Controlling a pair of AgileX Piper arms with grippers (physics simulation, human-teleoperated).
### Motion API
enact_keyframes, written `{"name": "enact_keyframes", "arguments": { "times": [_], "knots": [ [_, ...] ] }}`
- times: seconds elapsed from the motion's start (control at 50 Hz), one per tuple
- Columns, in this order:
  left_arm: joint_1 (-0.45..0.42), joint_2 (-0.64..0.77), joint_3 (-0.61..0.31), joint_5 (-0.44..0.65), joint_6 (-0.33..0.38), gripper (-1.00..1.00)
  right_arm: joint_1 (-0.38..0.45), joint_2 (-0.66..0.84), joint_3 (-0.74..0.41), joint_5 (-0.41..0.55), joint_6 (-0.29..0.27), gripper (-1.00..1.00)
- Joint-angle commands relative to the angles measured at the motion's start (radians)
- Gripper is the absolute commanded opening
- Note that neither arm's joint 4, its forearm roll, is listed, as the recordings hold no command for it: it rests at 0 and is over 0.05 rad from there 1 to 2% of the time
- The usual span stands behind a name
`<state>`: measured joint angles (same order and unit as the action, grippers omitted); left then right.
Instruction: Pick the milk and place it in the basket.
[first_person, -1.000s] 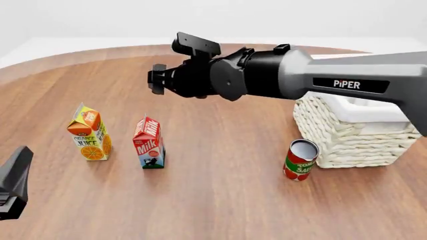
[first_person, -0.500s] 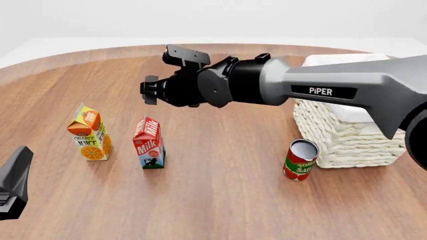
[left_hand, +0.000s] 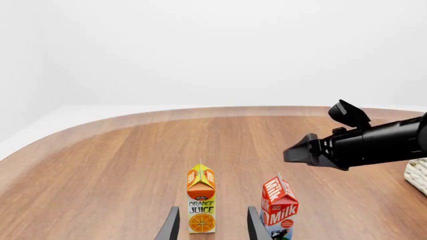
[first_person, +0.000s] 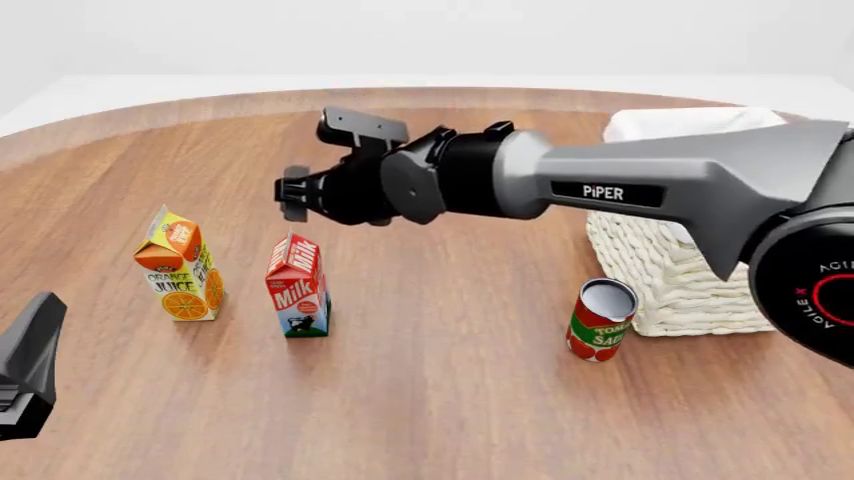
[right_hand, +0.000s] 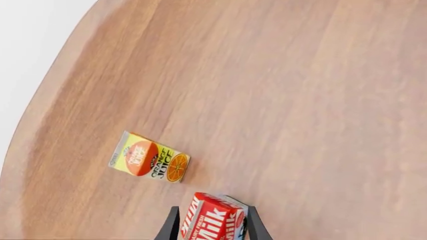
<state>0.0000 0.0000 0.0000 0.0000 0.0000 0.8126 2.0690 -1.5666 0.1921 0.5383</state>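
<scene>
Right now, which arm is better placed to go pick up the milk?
The right. Its gripper hangs just above the milk, and its wrist view shows the carton between open fingers. The left gripper sits low at the near table edge, lined up on the orange juice carton.

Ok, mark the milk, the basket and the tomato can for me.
milk (first_person: 298, 287), front view, red front face with the lettering
basket (first_person: 667, 280), front view, woven side wall
tomato can (first_person: 597, 330), front view, red label

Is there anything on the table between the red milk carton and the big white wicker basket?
Mostly bare wood. In the front view, only the red tomato can stands there, just beside the woven basket, far from the milk carton.
</scene>
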Motion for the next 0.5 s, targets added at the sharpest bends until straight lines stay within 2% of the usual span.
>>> {"name": "enact_keyframes", "arguments": {
  "times": [0.02, 0.5],
  "knots": [
    [0.0, 0.0, 0.0, 0.0, 0.0, 1.0, 0.013, 0.027, -0.015, 0.003, 0.012, 1.0],
    [0.0, 0.0, 0.0, 0.0, 0.0, 1.0, 0.037, 0.069, -0.012, -0.006, 0.041, 1.0]
  ]
}}
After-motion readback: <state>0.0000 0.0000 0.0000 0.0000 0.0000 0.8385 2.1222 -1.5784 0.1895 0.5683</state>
